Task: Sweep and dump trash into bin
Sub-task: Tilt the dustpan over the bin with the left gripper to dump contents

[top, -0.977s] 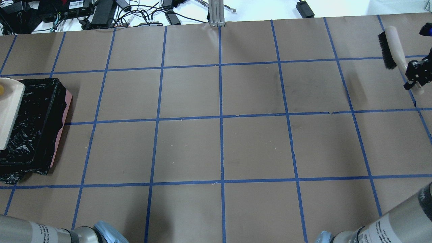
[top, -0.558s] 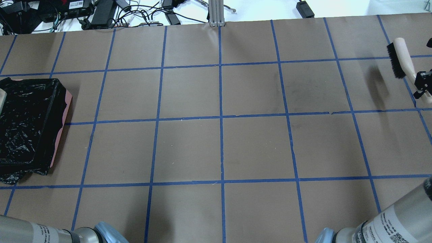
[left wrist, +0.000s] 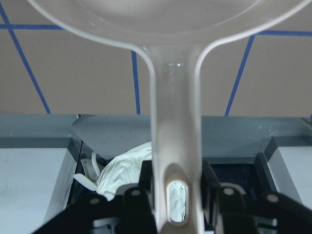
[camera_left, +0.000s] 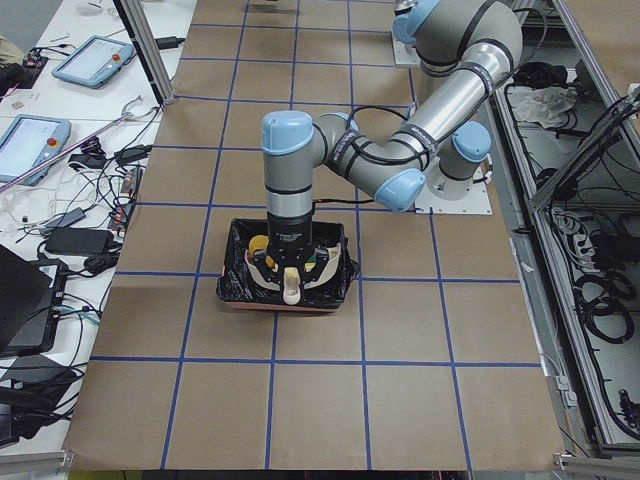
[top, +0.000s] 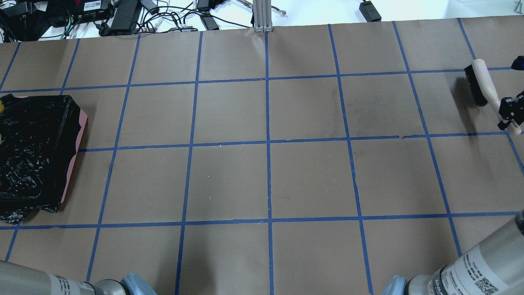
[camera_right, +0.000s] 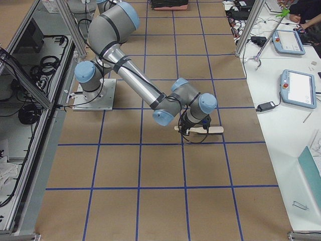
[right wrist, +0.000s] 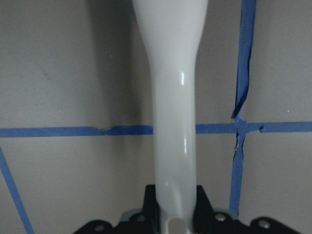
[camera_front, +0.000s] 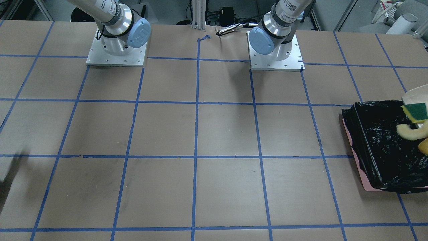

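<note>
Left pincer (left wrist: 175, 194) clamps dustpan (left wrist: 174, 112) handle above bin (camera_front: 366, 144) at front view's 3 o'clock, sponge (camera_front: 415, 112), slice (camera_front: 409, 131) and lump (camera_front: 424, 146) over its liner (camera_front: 388, 160); right pincer (right wrist: 175, 207) clamps brush (right wrist: 173, 97) handle.

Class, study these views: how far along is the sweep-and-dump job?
Done: sweeping, as all three pieces are over the bin: sponge piece, fruit slice and potato-like lump. In hand: the left gripper holds the dustpan there; the right gripper holds the brush aside. Left: whether they have landed inside is unclear, so finishing the dump.
</note>
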`<action>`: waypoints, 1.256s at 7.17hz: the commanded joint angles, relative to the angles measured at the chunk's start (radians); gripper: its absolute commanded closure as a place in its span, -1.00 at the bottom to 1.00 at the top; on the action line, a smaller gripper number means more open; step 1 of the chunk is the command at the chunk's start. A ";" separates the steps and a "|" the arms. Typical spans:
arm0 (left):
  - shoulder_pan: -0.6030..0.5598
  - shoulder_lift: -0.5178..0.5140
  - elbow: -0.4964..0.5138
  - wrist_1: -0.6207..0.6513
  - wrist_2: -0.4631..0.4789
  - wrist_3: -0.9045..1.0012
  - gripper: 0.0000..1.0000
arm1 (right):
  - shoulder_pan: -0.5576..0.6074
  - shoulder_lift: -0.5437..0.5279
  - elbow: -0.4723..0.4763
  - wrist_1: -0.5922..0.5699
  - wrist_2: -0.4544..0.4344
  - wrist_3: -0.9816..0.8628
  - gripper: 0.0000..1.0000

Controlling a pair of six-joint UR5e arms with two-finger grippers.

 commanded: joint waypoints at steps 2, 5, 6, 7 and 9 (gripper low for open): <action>-0.017 -0.006 -0.061 0.163 0.100 0.049 1.00 | -0.009 -0.005 0.009 0.000 -0.027 0.000 1.00; -0.043 0.001 -0.053 0.176 0.098 0.104 1.00 | -0.034 -0.005 0.016 0.007 -0.027 0.000 1.00; -0.047 0.009 -0.049 0.173 0.088 0.116 1.00 | -0.035 -0.005 0.017 0.008 -0.028 -0.012 1.00; -0.050 0.007 -0.045 0.170 0.057 0.118 1.00 | -0.051 -0.005 0.025 0.008 -0.028 -0.019 1.00; -0.051 0.023 -0.044 0.103 -0.091 0.115 1.00 | -0.052 -0.005 0.034 0.005 -0.028 -0.047 0.69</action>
